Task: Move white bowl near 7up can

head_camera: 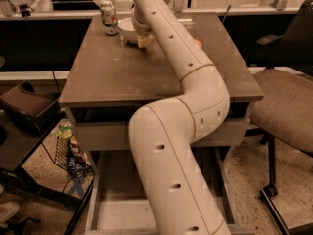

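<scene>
The white bowl (127,29) sits on the brown table (112,72) at its far left. It is just right of the 7up can (109,16), which stands upright close to the table's back edge. My gripper (143,39) is at the end of the long white arm and reaches down onto the bowl's right rim. It hides that side of the bowl. A sliver of an orange-red apple (198,44) shows behind the arm, right of the bowl.
A grey office chair (286,106) stands close to the table's right side. A wire basket with a bottle (65,131) sits on the floor at the left. A counter edge (49,13) runs behind the table.
</scene>
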Controlling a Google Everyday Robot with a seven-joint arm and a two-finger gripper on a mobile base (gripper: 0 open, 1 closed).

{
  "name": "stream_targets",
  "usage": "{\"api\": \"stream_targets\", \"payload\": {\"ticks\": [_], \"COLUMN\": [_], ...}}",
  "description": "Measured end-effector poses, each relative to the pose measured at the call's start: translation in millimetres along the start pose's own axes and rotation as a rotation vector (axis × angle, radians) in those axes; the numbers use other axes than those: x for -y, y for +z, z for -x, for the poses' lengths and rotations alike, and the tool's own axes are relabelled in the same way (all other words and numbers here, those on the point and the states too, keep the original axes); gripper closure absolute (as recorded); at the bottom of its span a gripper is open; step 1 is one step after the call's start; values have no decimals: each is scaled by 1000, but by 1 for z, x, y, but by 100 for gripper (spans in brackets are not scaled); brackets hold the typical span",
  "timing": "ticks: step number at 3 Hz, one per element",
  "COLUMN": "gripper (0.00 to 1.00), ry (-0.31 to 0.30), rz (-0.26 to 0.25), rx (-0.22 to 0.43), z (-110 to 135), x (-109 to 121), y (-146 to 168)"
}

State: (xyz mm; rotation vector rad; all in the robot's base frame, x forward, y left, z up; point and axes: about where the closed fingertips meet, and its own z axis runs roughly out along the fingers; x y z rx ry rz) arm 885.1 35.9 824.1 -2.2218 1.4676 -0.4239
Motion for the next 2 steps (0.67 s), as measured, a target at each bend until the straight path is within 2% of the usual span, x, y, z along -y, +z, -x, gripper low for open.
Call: {"api": "stream_targets", "payload": {"ticks": [1,2], "gripper": [0,0], "ry": [0,0], "rz": [1,1], "rx": [0,0], "z": [1,1], "x": [2,1], "y": [-4,-5]}}
